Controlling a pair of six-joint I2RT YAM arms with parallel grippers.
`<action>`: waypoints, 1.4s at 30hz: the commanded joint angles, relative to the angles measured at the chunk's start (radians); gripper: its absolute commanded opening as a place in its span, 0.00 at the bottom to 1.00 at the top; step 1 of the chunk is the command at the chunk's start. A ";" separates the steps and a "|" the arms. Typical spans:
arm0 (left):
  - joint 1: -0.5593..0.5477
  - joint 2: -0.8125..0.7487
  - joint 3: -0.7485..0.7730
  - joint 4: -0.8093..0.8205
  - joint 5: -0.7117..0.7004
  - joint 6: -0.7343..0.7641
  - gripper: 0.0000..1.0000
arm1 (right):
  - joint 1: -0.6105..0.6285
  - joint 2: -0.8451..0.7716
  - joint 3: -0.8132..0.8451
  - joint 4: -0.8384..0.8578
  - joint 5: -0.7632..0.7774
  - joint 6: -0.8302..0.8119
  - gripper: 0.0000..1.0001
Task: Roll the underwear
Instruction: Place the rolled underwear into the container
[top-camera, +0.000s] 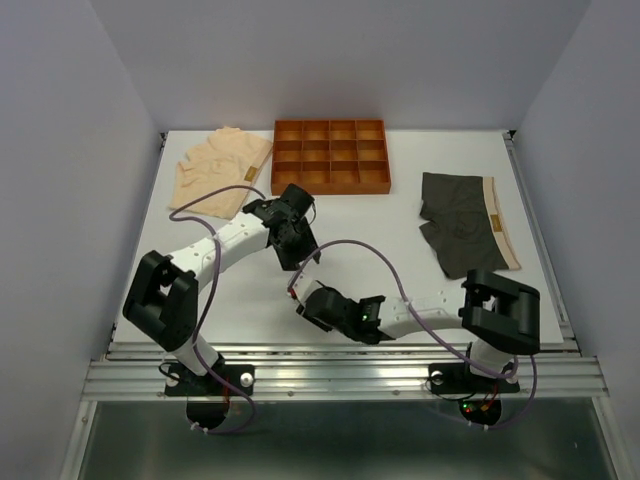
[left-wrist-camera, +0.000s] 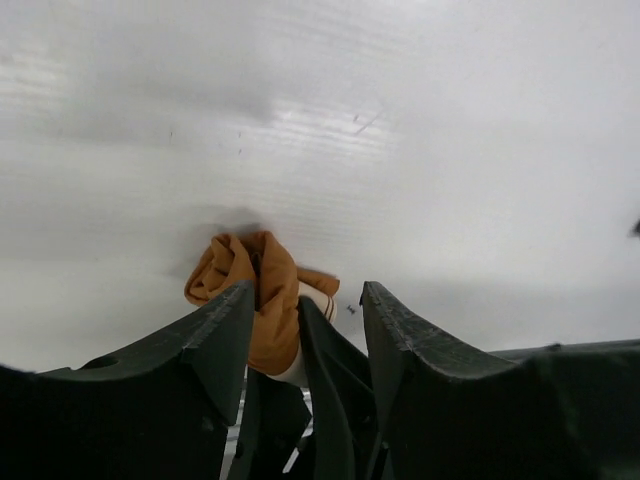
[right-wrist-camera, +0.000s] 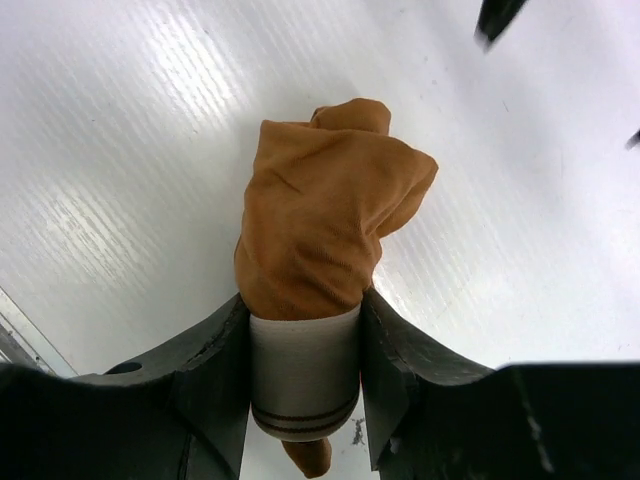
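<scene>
Right gripper (right-wrist-camera: 303, 298) clamps rust-brown underwear (right-wrist-camera: 320, 210) | waistband (right-wrist-camera: 303, 375) end nearest | axis pointing away

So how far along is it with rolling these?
One of three looks rolled: the rust-brown pair is a bundle pinched in the right gripper. The left gripper stands open beside it. The peach pair and the dark pair lie flat, unrolled.
</scene>
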 joint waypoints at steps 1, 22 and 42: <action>0.041 -0.019 0.091 -0.009 -0.068 0.052 0.58 | -0.037 -0.056 -0.059 -0.016 -0.087 0.069 0.01; 0.349 -0.012 0.310 0.136 -0.127 0.249 0.59 | -0.714 -0.270 0.089 0.185 -0.314 -0.079 0.01; 0.400 0.717 1.045 -0.002 -0.153 0.553 0.46 | -1.057 0.043 0.483 0.144 -0.379 -0.587 0.01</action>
